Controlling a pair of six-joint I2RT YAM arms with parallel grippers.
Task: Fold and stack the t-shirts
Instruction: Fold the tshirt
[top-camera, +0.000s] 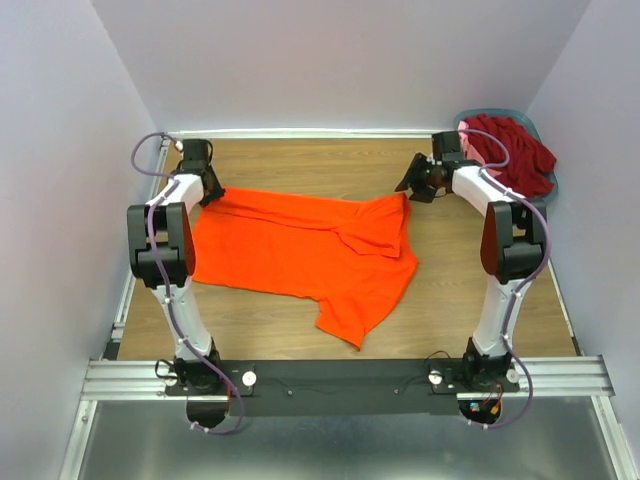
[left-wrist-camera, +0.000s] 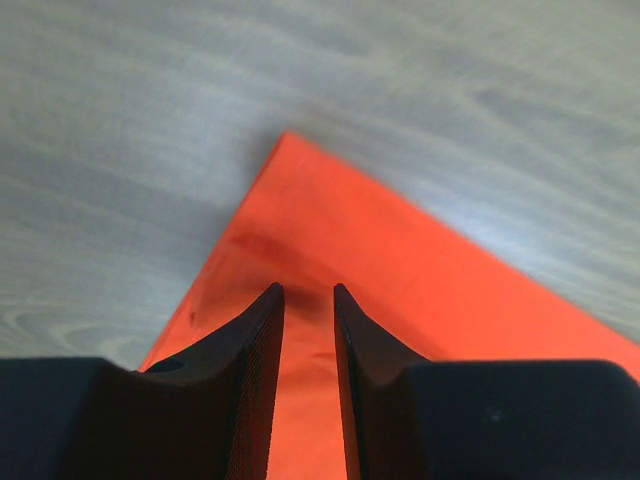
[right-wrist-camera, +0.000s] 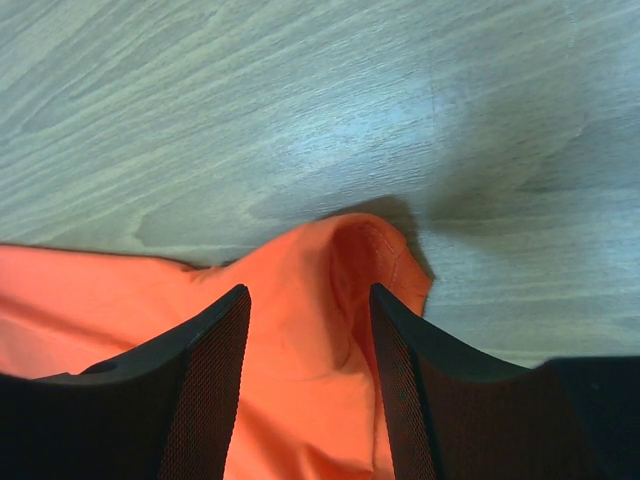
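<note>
**Where the cameras are looking**

The top camera is sitting high behind the arms (top-camera: 165, 240), looking down at the whole counter (top-camera: 300, 330). The wrist cameras are peering from very close past the left tool (left-wrist-camera: 308, 292) and the right tool (right-wrist-camera: 308, 290). All three are sharing the orange t-shirt (top-camera: 300, 245) and the wood under it.

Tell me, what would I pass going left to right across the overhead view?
left gripper → orange t-shirt → right gripper → dark red t-shirts heaped in the basket
</note>
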